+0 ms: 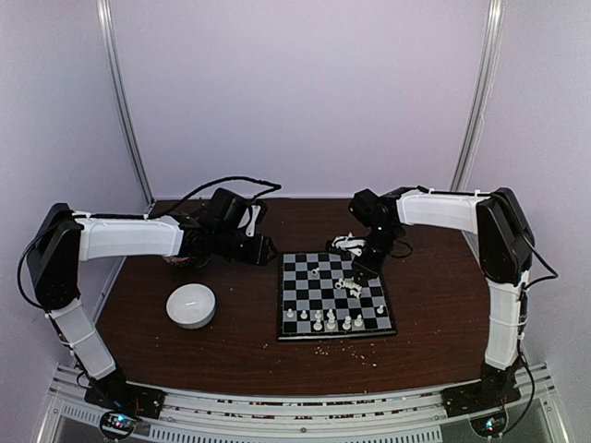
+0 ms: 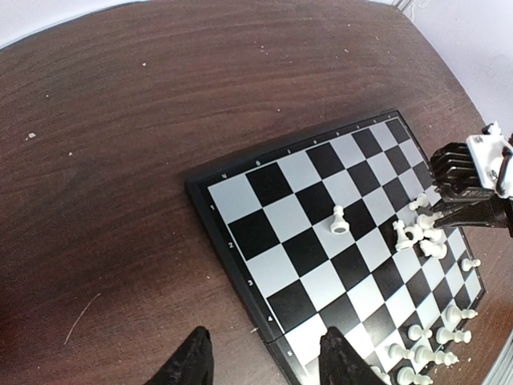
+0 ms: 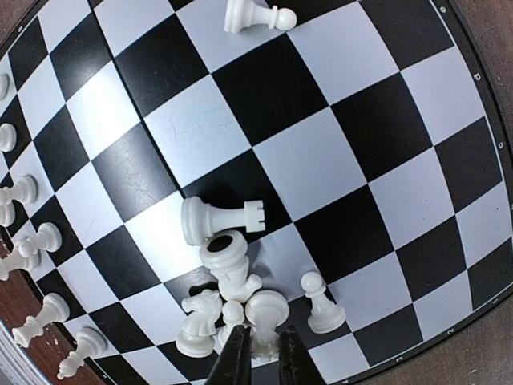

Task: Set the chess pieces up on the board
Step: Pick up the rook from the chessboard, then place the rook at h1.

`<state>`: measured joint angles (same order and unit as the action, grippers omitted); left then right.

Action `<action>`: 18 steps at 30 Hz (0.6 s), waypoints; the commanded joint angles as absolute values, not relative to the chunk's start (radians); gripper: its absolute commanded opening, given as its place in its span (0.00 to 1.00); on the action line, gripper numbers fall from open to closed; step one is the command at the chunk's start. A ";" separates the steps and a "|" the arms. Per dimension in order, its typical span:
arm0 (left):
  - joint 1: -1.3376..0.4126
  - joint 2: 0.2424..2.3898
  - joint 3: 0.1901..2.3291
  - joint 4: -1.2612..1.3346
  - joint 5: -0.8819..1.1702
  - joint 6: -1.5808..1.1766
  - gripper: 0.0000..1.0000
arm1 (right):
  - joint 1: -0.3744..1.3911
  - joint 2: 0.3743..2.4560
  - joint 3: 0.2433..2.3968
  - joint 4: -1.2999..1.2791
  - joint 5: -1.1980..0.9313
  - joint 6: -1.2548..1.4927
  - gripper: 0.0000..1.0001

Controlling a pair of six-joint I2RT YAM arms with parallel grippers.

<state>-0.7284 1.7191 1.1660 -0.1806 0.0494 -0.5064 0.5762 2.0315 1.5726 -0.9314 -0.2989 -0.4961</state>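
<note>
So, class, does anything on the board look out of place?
Yes. Several pieces lie toppled in a heap on the board, a rook on its side beside them, and one pawn lies alone mid-board.

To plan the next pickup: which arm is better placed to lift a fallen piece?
Right. The right end effector straddles a fallen piece; the left end effector hangs open beside the board.

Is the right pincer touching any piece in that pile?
Touching. In the right wrist view, a white piece fills the gap in the right pincer, with both inner edges against it.
</note>
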 commanded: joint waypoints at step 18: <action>-0.734 1.727 1.184 -0.137 0.067 -0.506 0.46 | 0.589 1.937 1.588 -0.948 -0.258 -0.488 0.12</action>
<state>-0.7284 1.7206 1.1660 -0.1802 0.0547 -0.5068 0.5850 1.9850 1.5726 -0.9318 -0.2813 -0.4919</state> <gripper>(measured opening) 0.460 0.124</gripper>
